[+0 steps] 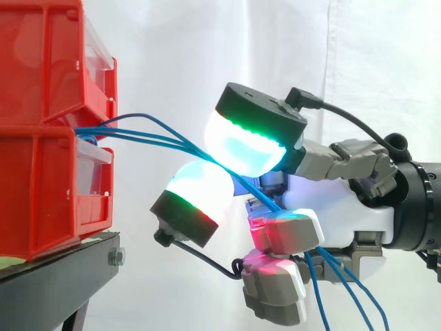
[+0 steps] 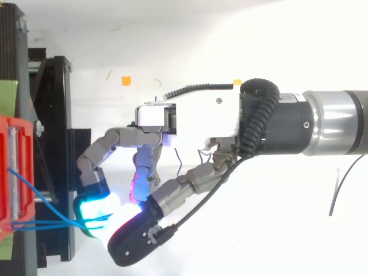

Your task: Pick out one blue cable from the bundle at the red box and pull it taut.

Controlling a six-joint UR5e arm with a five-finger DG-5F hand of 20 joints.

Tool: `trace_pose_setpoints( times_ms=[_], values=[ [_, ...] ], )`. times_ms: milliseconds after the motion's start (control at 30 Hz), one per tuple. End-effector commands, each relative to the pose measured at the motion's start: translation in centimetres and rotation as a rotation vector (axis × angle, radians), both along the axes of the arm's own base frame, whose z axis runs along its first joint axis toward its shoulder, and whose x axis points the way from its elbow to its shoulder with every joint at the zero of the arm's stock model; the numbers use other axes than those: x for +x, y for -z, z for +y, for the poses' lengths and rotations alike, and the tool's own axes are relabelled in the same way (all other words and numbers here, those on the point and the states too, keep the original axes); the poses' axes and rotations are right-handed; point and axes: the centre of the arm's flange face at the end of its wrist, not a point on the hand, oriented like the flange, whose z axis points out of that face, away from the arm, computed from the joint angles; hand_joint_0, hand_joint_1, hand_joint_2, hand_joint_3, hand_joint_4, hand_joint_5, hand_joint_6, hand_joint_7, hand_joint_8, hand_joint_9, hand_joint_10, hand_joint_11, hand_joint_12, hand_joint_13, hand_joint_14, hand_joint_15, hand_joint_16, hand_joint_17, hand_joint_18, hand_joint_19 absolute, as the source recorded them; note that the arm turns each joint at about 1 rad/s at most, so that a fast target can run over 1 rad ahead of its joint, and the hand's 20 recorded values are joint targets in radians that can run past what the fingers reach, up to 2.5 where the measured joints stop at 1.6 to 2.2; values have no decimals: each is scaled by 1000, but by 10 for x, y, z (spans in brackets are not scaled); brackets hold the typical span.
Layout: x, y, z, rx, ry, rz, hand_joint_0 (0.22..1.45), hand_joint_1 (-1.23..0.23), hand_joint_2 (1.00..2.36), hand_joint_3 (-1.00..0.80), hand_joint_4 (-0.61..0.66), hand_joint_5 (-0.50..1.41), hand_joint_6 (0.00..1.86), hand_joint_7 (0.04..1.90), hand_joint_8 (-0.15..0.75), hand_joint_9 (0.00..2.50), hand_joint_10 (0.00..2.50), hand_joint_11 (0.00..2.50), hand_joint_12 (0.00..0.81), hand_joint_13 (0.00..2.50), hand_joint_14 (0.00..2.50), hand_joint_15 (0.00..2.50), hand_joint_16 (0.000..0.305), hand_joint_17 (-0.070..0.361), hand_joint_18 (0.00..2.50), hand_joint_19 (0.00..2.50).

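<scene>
A white curtain (image 1: 172, 55) backs the side view. The arm (image 2: 328, 123) enters the top view from 3 o'clock and lies level, with its long axis running from 3 to 9 o'clock toward the bins. In the side view, 2 red bins (image 1: 34, 138) are stacked one on the other at 9 o'clock. They rest on a black stand (image 1: 62, 258) at 7 o'clock.

The hand (image 1: 344, 214) reaches in from 3 o'clock and stops short of the bins without touching them. An upper pad (image 1: 248, 141) glows white-cyan with a green rim, and a lower pad (image 1: 196, 186) sits just beside it toward 7 o'clock. The two pads close against each other, clamping the cables where they meet. The remaining fingers (image 1: 282, 231) are folded down toward 6 o'clock and glow red.

The blue cables (image 1: 172, 141) leave the gap between the 2 bins at 9 o'clock. Their long axis slopes gently down toward 4 o'clock. One strand bows up above the others. The strands converge at the pinch, pass the palm and hang loose toward 6 o'clock. Whether the pads grip one strand or several cannot be told. In the top view the cables (image 2: 52, 222) run from the bin at 9 o'clock to the cyan pad at 7 o'clock.
</scene>
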Motion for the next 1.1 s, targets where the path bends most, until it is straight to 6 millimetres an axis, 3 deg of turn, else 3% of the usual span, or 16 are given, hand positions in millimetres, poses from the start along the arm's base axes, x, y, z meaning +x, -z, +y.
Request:
trace_pose_setpoints(
  times_ms=[0,300,833,1067],
  values=[
    [-2,2,-3,-8,-6,19,822,-918,1002,-479,-120,-112,933,1286,316,1388,25,802,375,1229,26,759,53,119,976,971],
    [-7,-6,-10,-74,4,48,795,-907,1000,-500,-126,-97,939,1311,312,1420,28,801,368,1251,28,759,53,118,1009,949],
    [-6,-32,-20,-161,19,10,730,-955,1000,-500,-96,-94,943,1089,301,1410,27,810,375,1252,29,760,52,118,1014,954],
    [-5,-36,-22,-169,22,20,752,-990,1000,-500,-96,-105,937,1133,275,1346,27,807,365,1215,28,748,51,114,977,908]
  ],
)
